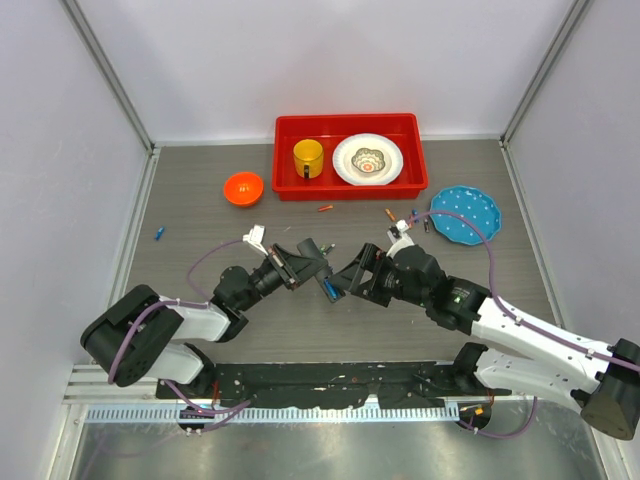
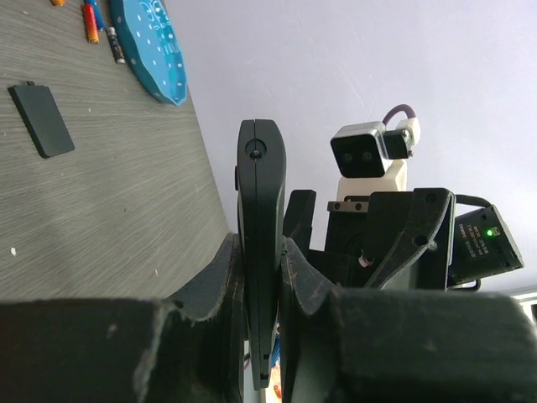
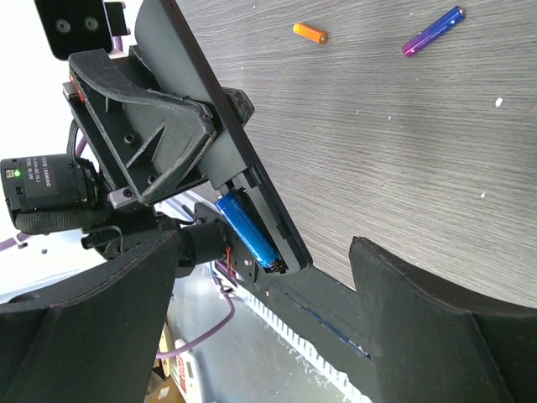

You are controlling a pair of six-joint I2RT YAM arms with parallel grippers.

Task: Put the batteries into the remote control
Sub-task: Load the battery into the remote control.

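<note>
My left gripper (image 1: 298,263) is shut on the black remote control (image 2: 260,218) and holds it edge-on above the table. In the right wrist view the remote (image 3: 220,107) has its back open, with a blue battery (image 3: 246,232) lying in the compartment. My right gripper (image 3: 267,273) is open and empty, its fingers on either side of the remote's end; in the top view it (image 1: 350,277) faces the left gripper. Loose batteries lie on the table: an orange one (image 3: 309,33), a purple one (image 3: 432,30) and a blue one (image 1: 159,234) at far left.
The remote's black battery cover (image 2: 42,119) lies flat on the table. A blue plate (image 1: 466,213) sits at right with batteries (image 2: 91,21) beside it. An orange bowl (image 1: 243,187) and a red tray (image 1: 290,180) with a yellow cup (image 1: 308,157) and a white plate (image 1: 368,159) stand at the back.
</note>
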